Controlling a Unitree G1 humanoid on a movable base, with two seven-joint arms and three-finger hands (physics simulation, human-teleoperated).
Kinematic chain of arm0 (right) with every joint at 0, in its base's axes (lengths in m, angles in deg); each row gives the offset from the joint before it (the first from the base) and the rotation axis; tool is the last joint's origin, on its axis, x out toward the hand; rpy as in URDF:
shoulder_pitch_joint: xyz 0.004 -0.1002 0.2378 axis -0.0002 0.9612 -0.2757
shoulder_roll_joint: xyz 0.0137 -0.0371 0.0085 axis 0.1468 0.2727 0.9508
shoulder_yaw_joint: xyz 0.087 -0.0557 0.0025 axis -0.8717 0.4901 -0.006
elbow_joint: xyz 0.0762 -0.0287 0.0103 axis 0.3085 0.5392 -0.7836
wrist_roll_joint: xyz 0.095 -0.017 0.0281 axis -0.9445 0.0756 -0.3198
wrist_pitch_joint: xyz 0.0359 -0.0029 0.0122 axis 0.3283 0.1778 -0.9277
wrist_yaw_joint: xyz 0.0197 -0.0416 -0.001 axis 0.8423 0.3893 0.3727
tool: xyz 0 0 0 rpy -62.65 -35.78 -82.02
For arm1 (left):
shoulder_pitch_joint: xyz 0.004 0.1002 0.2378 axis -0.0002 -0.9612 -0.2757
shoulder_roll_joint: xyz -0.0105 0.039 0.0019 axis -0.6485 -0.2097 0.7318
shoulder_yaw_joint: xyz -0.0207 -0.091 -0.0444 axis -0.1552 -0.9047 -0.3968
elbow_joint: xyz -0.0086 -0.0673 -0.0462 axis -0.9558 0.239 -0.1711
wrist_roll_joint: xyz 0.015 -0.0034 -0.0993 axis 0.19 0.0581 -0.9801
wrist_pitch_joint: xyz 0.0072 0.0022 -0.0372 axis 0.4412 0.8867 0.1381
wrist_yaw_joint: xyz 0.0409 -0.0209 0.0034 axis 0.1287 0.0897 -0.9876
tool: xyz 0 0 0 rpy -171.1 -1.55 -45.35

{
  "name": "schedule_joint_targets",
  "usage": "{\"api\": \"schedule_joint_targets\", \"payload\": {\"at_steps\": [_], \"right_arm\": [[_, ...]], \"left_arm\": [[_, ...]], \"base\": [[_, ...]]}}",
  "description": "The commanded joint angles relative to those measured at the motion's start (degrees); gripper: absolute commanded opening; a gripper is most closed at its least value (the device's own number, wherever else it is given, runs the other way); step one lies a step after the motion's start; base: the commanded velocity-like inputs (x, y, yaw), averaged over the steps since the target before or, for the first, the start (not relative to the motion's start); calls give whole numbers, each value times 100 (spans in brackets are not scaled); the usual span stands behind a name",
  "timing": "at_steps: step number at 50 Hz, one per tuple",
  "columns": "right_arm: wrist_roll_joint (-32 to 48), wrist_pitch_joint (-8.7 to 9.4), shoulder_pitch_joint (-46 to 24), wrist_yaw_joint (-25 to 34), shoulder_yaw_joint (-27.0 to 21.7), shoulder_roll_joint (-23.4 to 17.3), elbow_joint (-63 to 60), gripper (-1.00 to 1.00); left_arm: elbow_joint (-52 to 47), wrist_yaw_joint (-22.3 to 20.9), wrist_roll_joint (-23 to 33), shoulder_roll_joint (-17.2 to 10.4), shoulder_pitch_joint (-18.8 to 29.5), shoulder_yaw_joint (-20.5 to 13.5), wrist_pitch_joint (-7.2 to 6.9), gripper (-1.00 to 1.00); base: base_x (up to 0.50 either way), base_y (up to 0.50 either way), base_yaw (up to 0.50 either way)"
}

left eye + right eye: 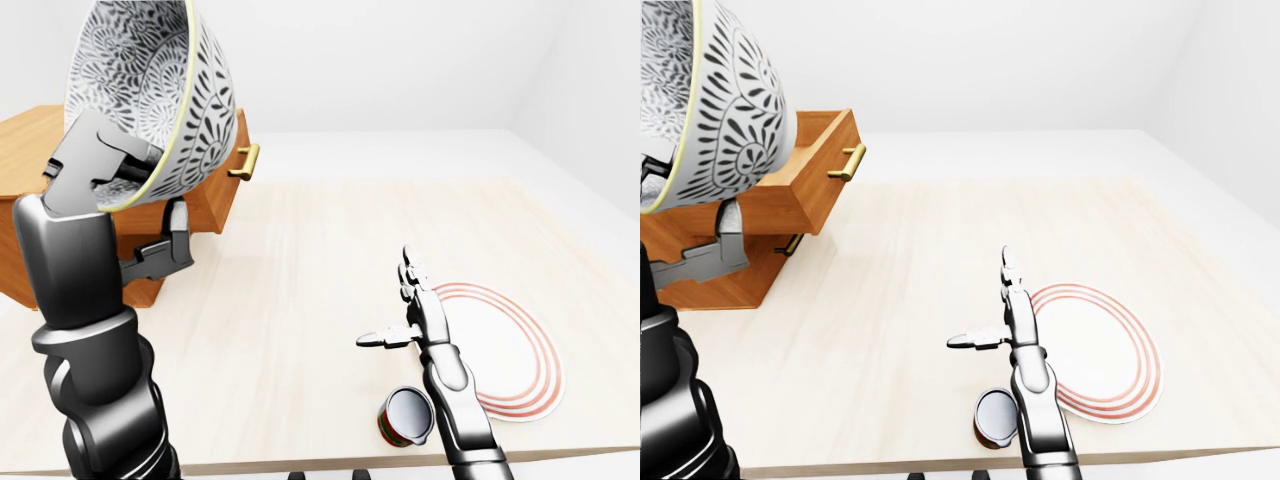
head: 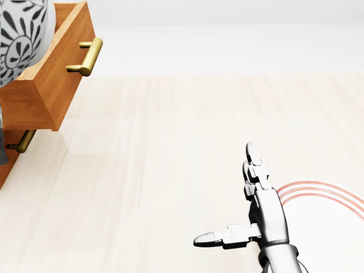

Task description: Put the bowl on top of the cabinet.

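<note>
Left fingers [image 1: 110,170] hold one bowl [image 1: 160,90]; one cabinet [image 1: 790,200], one plate [image 1: 1100,355].

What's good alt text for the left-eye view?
The left hand holds a patterned bowl, tilted, raised near a wooden cabinet with its top drawer pulled out. The right hand hangs open over the table, beside a red-ringed plate and a small can.

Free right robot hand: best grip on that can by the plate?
Can stands upright, top facing up, beside the plate. Judging by that, come from above with the right robot hand and pinch across the round body, not the rim.
</note>
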State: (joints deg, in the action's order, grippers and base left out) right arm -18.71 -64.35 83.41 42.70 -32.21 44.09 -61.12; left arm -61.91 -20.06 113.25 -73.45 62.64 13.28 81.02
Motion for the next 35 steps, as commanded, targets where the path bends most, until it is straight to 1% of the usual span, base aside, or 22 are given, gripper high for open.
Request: {"api": "schedule_joint_targets", "payload": {"at_steps": [1,3,5,9,12,16,22,23,24,27,29,30,31,33,35], "right_arm": [[6,14,51,6,-1,-6,-98,100],[-5,19,53,12,-7,-6,-105,100],[9,1,53,13,7,-3,-88,100],[29,0,61,18,26,0,-90,100],[31,-17,73,19,30,3,-93,100],[56,-60,33,11,50,10,5,100],[42,-2,68,24,46,6,-103,100],[43,7,78,23,49,8,-124,100],[38,21,101,31,50,6,-170,100],[32,30,96,32,41,3,-174,100],[37,24,97,19,36,5,-172,100],[32,15,109,32,44,4,-181,100],[44,21,107,23,48,6,-182,100],[41,23,111,30,51,5,-187,100],[38,24,128,31,49,4,-214,100]], "left_arm": [[181,88,-308,-740,573,-709,0,-95],[239,43,-421,-873,684,-804,0,-95],[234,-23,-537,-1104,805,-992,0,-95],[251,-70,-765,-1400,883,-1247,0,-95],[398,-14,-932,-1603,891,-1440,0,-95],[572,66,-1057,-1781,893,-1564,0,-94],[1048,254,-1183,-2046,808,-1820,0,-95],[1155,319,-1179,-2074,797,-1839,0,-95],[1385,449,-1055,-2114,733,-1820,0,-95],[1676,555,-1016,-2183,704,-1898,0,-95],[1856,613,-1057,-2271,713,-1981,64,-95],[2002,679,-1058,-2326,721,-2013,127,-95],[2086,704,-1089,-2358,721,-2030,137,-95],[2249,787,-1044,-2432,695,-2052,241,-95],[2497,977,-945,-2570,694,-2132,440,-95]], "base": [[0,0,0],[0,0,0],[0,0,0],[0,0,0],[0,0,0],[0,0,0],[0,0,0],[0,0,0],[0,0,0],[0,0,0],[0,0,0],[0,0,0],[0,0,0],[0,0,0],[0,0,0]]}}
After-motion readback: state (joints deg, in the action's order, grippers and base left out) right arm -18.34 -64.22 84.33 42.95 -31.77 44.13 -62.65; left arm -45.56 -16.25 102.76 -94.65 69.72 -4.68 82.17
